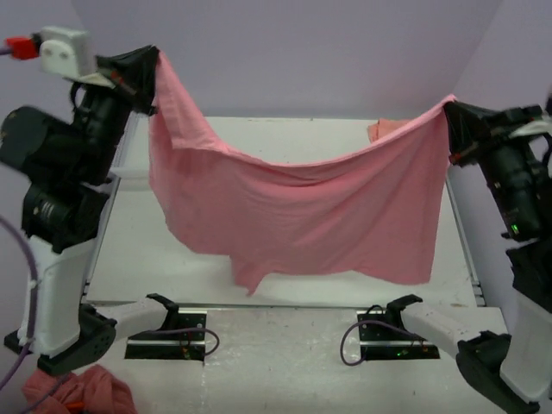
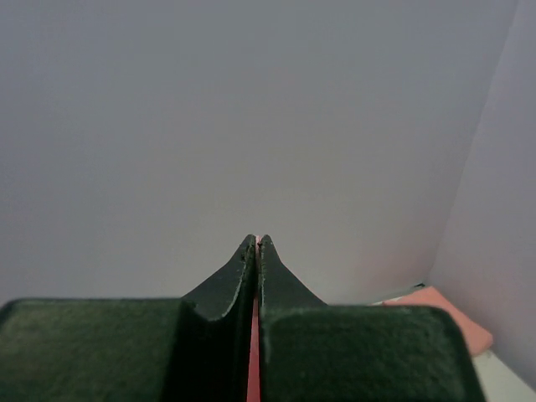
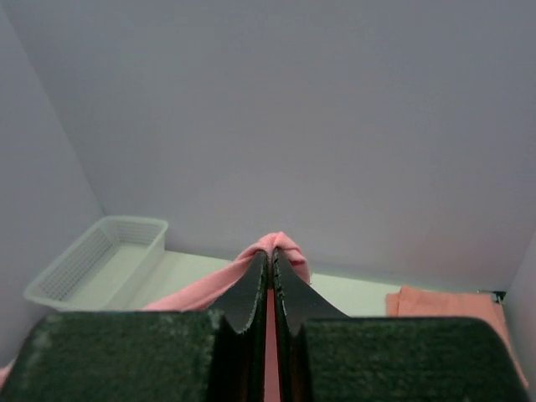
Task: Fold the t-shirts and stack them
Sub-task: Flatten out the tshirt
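Left gripper (image 1: 152, 62): held high over the left edge of the table (image 1: 259, 280), clenched on one top corner of the rose-pink t-shirt (image 1: 302, 207). In the left wrist view the two dark fingers meet at the tips. Only a thin red sliver of cloth shows in the seam between them.

Right gripper (image 1: 450, 107): raised at the right edge, a little lower than the left one, clamped on the shirt's other top corner. In the right wrist view a small bunch of pink fabric pokes out just past the fingertips, and more of it trails off down and to the left of the fingers.

Rose-pink t-shirt: hangs spread between the two grippers, off the table. The top edge sags in a deep curve midway between them. The body drapes below both hands, wrinkled, with an uneven lower hem. The lowest point hangs under the left half, toward the near edge of the table. Cannot tell whether that tip touches the surface.

Salmon-orange t-shirt (image 3: 444, 306): lies flat on the table near the back wall. It is below the right gripper and, in the right wrist view, to the right of its fingers, apart from the held shirt. The top view shows only a corner of it above the sagging edge.

White basket (image 3: 100, 260): on the table, below and left of the right gripper's fingers, against the side wall.

Pink cloth heap (image 1: 82, 390): down by the left arm's base, well below the left gripper.
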`<action>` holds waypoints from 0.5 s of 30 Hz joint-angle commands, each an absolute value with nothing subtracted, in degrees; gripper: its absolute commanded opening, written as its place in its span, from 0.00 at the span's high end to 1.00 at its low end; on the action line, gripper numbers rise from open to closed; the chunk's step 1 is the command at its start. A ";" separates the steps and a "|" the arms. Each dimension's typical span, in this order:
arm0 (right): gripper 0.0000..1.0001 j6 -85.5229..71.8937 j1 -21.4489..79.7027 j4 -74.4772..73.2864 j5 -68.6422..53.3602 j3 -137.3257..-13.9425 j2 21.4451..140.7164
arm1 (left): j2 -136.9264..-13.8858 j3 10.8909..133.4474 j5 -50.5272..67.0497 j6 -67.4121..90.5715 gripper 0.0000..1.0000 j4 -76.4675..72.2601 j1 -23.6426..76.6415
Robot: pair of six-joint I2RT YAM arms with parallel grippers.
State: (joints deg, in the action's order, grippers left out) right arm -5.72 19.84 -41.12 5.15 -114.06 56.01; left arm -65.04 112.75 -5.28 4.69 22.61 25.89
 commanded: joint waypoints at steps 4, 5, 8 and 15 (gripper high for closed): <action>1.00 -3.61 18.64 -41.58 3.53 -125.29 83.44 | -87.42 120.28 -8.98 -1.41 1.00 21.35 21.99; 1.00 -3.52 17.94 -41.57 2.99 -127.85 86.71 | -93.80 123.11 -7.31 -0.71 1.00 22.58 19.97; 1.00 -3.69 16.01 -42.97 0.36 -140.24 99.11 | -104.02 131.12 -2.65 -0.53 1.00 21.63 13.99; 1.00 -3.78 13.27 -40.35 -3.70 -147.84 108.38 | -115.67 144.49 2.27 -0.53 1.00 17.33 9.15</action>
State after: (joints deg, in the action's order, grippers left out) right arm -4.86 13.89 -43.53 -1.17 -144.22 113.62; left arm -119.68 136.49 -1.91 0.36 23.18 10.61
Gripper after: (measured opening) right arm 0.007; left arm 0.003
